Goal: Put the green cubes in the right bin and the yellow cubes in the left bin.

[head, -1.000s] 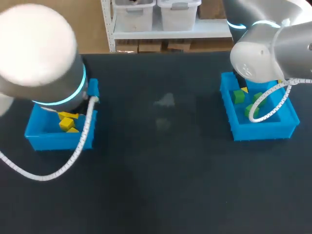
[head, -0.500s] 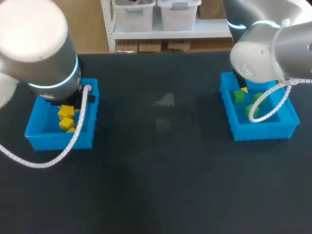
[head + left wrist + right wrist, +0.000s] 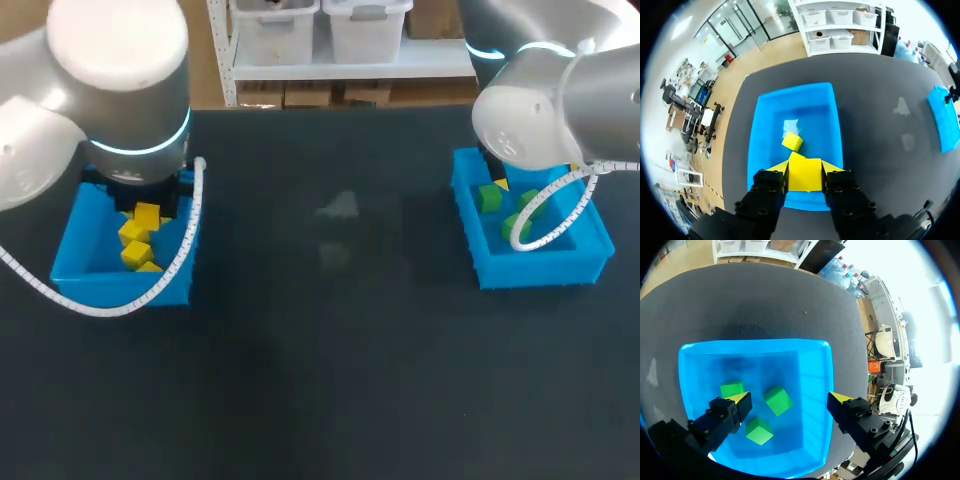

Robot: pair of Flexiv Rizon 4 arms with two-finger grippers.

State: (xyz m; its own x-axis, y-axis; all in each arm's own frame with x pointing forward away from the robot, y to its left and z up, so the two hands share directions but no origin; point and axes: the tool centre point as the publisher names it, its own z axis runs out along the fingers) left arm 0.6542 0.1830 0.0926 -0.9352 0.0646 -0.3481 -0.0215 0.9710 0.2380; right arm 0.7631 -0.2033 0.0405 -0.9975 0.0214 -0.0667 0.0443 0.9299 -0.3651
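Left arm is on the move: over the last second its big joint has swung from the view's left edge up and inward, and now it sits over the far end of the left bin, uncovering more of the bin's floor. Right arm hasn't budged in that time and hangs over the right bin, everything there as it was. Both bins sit well apart at opposite ends of the black table. Left wrist view: the left gripper is clenched on a yellow cube, fingers pressing it from both sides, held above the near end of the left bin. Three loose yellow cubes lie inside, one near the middle of the floor, another peeking out just behind the held one. Right wrist view: the right gripper is spread wide and grasping nothing, above the right bin, with three green cubes lying close together on its floor.
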